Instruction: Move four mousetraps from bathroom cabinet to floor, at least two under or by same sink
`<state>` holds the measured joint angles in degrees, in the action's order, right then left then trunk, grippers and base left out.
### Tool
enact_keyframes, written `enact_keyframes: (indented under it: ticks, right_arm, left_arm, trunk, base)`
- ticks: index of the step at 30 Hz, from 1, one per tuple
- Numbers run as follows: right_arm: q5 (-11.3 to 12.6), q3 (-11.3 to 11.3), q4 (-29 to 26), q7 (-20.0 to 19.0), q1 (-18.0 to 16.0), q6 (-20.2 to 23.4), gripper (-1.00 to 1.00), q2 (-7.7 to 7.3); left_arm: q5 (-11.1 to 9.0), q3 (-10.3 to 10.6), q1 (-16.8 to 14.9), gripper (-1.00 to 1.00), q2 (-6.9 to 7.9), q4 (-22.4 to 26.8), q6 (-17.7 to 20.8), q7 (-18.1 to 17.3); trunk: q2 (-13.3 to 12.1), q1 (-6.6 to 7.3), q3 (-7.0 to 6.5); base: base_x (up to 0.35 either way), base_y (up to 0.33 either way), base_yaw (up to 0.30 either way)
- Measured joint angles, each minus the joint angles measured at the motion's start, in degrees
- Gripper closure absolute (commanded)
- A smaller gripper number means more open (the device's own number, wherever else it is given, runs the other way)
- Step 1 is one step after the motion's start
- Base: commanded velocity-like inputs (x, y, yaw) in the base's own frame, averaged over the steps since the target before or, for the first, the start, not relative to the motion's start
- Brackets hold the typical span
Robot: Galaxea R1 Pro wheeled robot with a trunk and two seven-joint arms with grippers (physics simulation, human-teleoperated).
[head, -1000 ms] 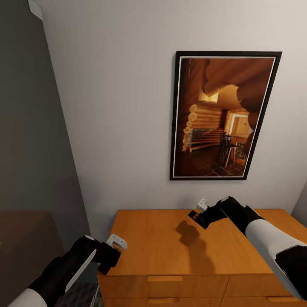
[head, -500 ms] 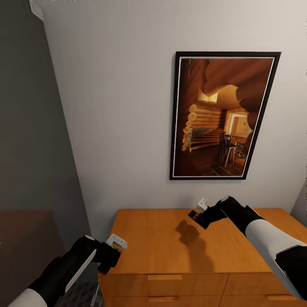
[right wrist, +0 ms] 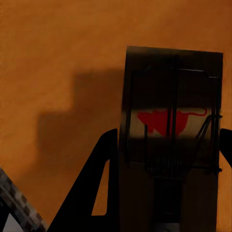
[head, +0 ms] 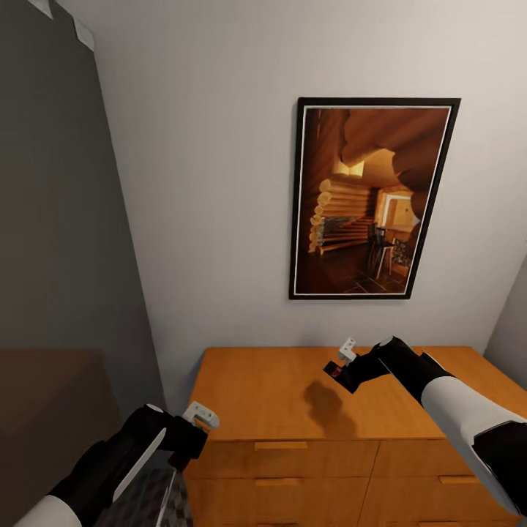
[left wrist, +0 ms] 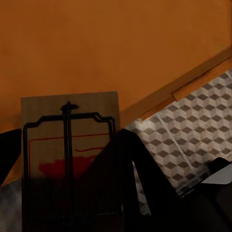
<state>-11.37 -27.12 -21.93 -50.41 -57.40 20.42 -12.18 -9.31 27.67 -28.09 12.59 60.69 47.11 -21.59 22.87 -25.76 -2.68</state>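
Note:
Each gripper holds one mousetrap, a tan board with dark wire and a red mark. In the left wrist view a mousetrap (left wrist: 70,140) sits between dark fingers (left wrist: 134,166), beside the orange-brown cabinet (left wrist: 96,43) and above the cube-patterned bathroom floor (left wrist: 193,125). My left gripper (head: 196,419) hangs off the cabinet's (head: 271,395) front left corner. My right gripper (head: 342,359) hovers over the cabinet top, shut on the other mousetrap (right wrist: 171,121). The sink is out of view.
A framed picture of a log cabin (head: 369,197) hangs on the pale wall behind the cabinet. A dark grey wall (head: 58,241) stands at the left. Drawer fronts with bar handles (head: 280,445) face me. A strip of patterned floor (head: 143,501) shows left of the cabinet.
The whole head view has shifted: the picture and cabinet look slightly smaller, and more of the drawer fronts show. Both arms keep their pose and their hold.

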Motion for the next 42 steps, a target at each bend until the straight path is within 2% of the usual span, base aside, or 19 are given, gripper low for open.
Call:
enact_keyframes:
  ticks: [9, 29, 42]
  right_arm:
    - [-0.01, -0.01, 0.00, 0.01, 0.00, 0.00, 1.00, -0.02]
    - [-0.07, 0.00, 0.00, 0.00, 0.00, 0.00, 1.00, 0.00]
    - [-0.07, 0.00, 0.00, 0.00, 0.00, 0.00, 1.00, -0.02]
  left_arm:
    - [0.09, 0.04, -0.01, 1.00, -0.08, -0.01, 0.01, 0.15]
    - [0.11, 0.04, 0.00, 1.00, -0.15, 0.00, 0.09, 0.19]
    - [0.11, 0.04, 0.00, 1.00, -0.16, 0.00, 0.09, 0.23]
  trunk:
    - [0.00, -0.02, 0.00]
    - [0.00, -0.03, 0.00]
    - [-0.01, -0.02, 0.00]
  base:
    - [-0.061, 0.000, 0.000]
    - [-0.316, 0.000, 0.000]
    - [-0.084, 0.000, 0.000]
